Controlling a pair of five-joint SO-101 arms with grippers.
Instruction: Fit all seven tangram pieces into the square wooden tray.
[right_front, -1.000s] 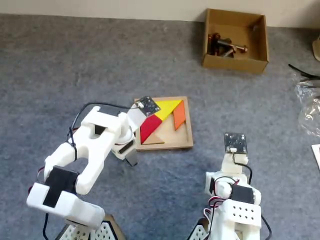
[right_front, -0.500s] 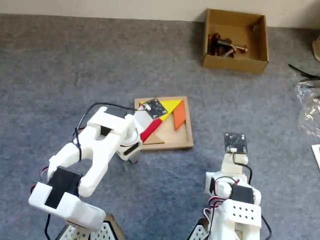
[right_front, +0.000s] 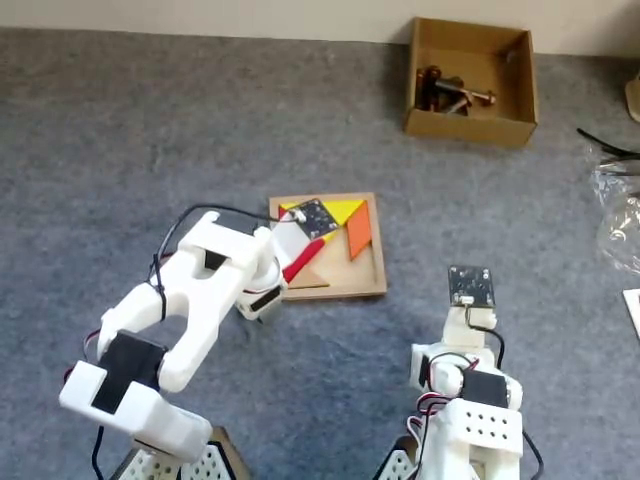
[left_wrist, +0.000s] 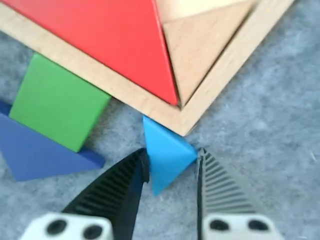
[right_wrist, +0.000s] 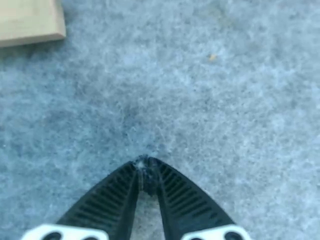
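The square wooden tray (right_front: 330, 292) lies mid-table holding a red triangle (right_front: 300, 262), a yellow piece (right_front: 345, 210) and an orange piece (right_front: 359, 235). In the left wrist view my left gripper (left_wrist: 171, 157) straddles a small light blue triangle (left_wrist: 167, 155) on the carpet against the tray's corner (left_wrist: 235, 65); both fingers touch its sides. A green square (left_wrist: 57, 102) and a dark blue triangle (left_wrist: 35, 152) lie beside it outside the tray. My right gripper (right_wrist: 148, 167) is shut on nothing, low over bare carpet near a tray corner (right_wrist: 30, 20).
A cardboard box (right_front: 470, 70) with small metal parts stands at the back right. Clear plastic wrap and cables (right_front: 620, 220) lie at the right edge. The left arm (right_front: 215, 275) covers the tray's left side; the right arm (right_front: 470, 300) stays right of the tray.
The left arm has shifted a little to the right, its wrist now over the tray's left part. The right arm has not moved.
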